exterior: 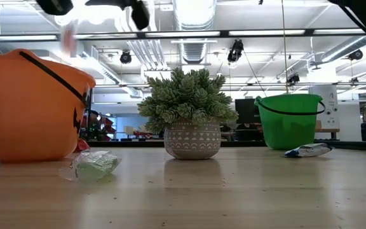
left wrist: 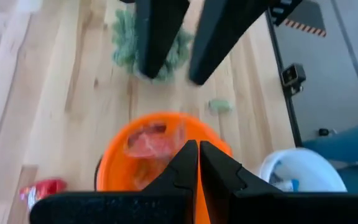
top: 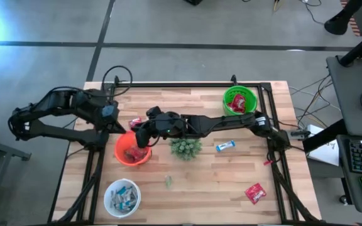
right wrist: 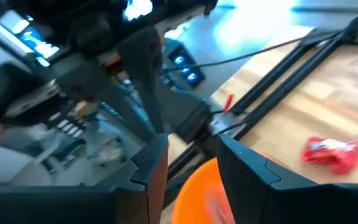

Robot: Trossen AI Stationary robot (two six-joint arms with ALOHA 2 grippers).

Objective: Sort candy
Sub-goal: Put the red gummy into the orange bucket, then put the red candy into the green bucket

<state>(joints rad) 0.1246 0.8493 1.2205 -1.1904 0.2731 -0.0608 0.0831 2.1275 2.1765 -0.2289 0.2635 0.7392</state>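
On the left of the wooden table [top: 200,169], the left gripper [top: 119,127] sits just at the rim of the orange bucket [top: 132,150], its two dark fingers [left wrist: 182,165] pressed together with nothing between them; the left wrist view looks past them into the orange bucket, where red wrapped candy [left wrist: 149,142] lies. Toward the near-left corner stands a white bucket [top: 122,196] filled with blue-and-white bars [top: 123,196]; a red packet [top: 135,122] lies on the wood just beside the orange bucket on its far side. The right arm reaches across the table, and the right gripper [top: 142,136] hangs over the orange bucket; in the right wrist view its fingers [right wrist: 244,168] stand apart with a clear gap and hold nothing, the orange rim showing below them. A small green piece [top: 168,181] lies alone on the wood, near the front of the table and between the white bucket and the plant; in the low view it shows as a pale green wrapped sweet just beside the orange bucket's base. Near the middle stands a spiky green potted plant [top: 185,147] in a patterned pot; to its right lies a blue-and-white bar [top: 225,146]. Farther back on the right stands a green bucket [top: 240,100] with red packets [top: 237,102] inside; a further red packet [top: 255,193] lies near the front-right corner, well apart from everything else.
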